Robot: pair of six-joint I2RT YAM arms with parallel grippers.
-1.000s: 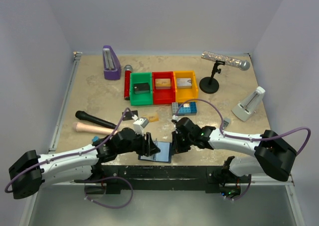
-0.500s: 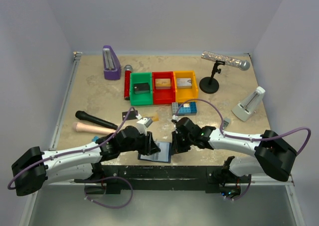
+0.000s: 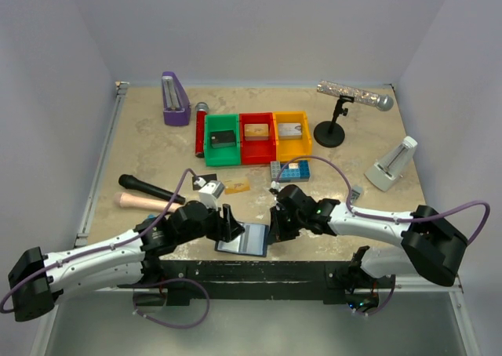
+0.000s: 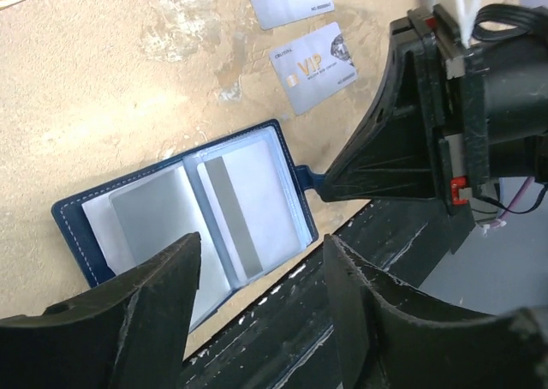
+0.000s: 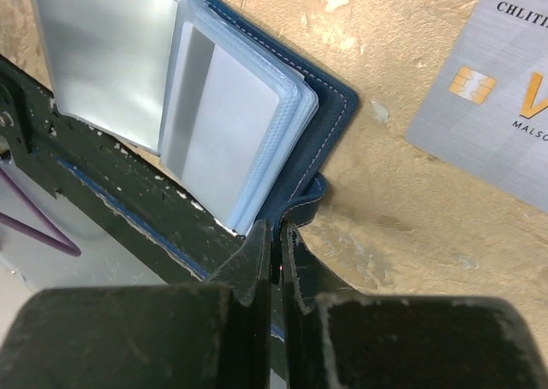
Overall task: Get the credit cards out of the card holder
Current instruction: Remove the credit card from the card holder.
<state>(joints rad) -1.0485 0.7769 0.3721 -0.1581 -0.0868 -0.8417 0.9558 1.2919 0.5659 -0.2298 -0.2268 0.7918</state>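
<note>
Obs: right pincer point(image 5: 272, 235) is clenched on the snap tab of the card holder point(image 5: 330, 98), at the near edge of the counter point(image 3: 141, 152). The left pincer point(image 4: 257, 299) is released, fingers wide with nothing between them, over the holder's far-left side.

Count:
- pincers: 2
- card holder: 1, lying open, navy cover down, pale sleeves up
- credit cards point(image 4: 312, 68): 2 silvery "VIP" ones loose on the counter just to the right of the holder and apart from it; at least 2 grey ones show inside the sleeves
- bins: 3 in a touching row, one card each: black card point(image 3: 223, 137) in the green bin point(image 3: 222, 158), gold-tan card point(image 3: 256, 131) in the red bin point(image 3: 257, 154), grey card point(image 3: 291, 128) in the yellow bin point(image 3: 294, 148)

Change vs. half a second back: the left arm has drawn back to the left. Its pincer is off the holder's middle, and more pale sleeve lies exposed. The right arm and the holder are unmoved.

Around:
- blue studded brick plate point(image 3: 290, 170) just beyond the right wrist
- black microphone point(image 3: 149, 189) and a pinkish handle point(image 3: 145, 203) at left
- purple metronome point(image 3: 174, 99) at far left
- white metronome point(image 3: 391, 168) at right
- glittery microphone point(image 3: 354, 97) on a black stand at far right

Obstruction: from above, the two pincers cover both ends of the holder. In the left wrist view, that pincer's own fingers cover the holder's near edge.
</note>
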